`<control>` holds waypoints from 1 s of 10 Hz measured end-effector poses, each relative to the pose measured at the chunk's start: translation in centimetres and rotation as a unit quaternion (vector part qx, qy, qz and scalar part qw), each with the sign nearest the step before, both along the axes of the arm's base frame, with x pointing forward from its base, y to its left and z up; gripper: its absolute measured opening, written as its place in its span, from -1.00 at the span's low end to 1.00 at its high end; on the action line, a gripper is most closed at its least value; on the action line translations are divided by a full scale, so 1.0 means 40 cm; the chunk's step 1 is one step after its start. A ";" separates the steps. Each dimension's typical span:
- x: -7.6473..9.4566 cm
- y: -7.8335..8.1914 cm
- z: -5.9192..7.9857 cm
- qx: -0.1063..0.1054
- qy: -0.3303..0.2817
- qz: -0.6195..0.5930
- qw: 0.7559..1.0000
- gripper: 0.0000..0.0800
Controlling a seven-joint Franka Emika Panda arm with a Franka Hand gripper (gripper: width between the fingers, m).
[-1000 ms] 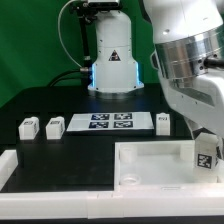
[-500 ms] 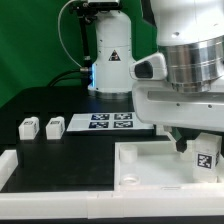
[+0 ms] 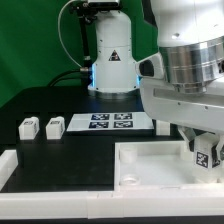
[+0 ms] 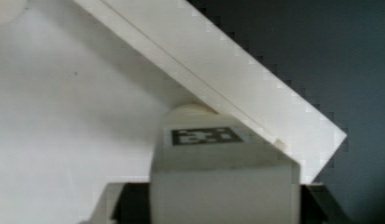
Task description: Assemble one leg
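My gripper [image 3: 206,150] is shut on a leg [image 3: 205,156], a small white block with a black-and-white tag. I hold it upright over the near right corner of the large white tray-like part [image 3: 150,165] on the exterior view's right. In the wrist view the leg [image 4: 210,160] fills the space between my fingers, its tagged end against the tray's raised rim [image 4: 224,75]. Two more legs [image 3: 29,127] [image 3: 54,126] lie on the black table on the left. The arm hides the area behind the tray.
The marker board [image 3: 112,123] lies flat at the table's middle back. A white L-shaped block [image 3: 8,165] sits at the front left. The robot base [image 3: 112,55] stands behind the marker board.
The arm's wrist has turned and dropped lower over the tray's right corner. The held leg stays near the same corner. The small leg seen right of the marker board is now partly hidden.
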State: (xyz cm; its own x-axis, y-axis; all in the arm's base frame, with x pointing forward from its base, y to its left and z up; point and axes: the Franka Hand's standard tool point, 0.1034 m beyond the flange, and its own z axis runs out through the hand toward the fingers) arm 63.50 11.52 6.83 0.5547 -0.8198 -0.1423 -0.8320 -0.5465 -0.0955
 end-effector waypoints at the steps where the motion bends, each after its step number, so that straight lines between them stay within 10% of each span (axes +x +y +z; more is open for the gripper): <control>1: 0.002 0.000 0.000 0.004 0.008 -0.067 0.998 -0.27; 5: -0.002 -0.010 -0.003 0.036 -0.016 -0.307 0.951 -0.27; 10: 0.016 -0.012 0.015 0.006 -0.042 -0.040 0.998 -0.05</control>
State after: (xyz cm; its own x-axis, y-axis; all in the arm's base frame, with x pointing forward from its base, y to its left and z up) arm 64.13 11.04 7.44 0.4980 -0.8606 -0.1070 -0.8616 -0.4770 -0.1733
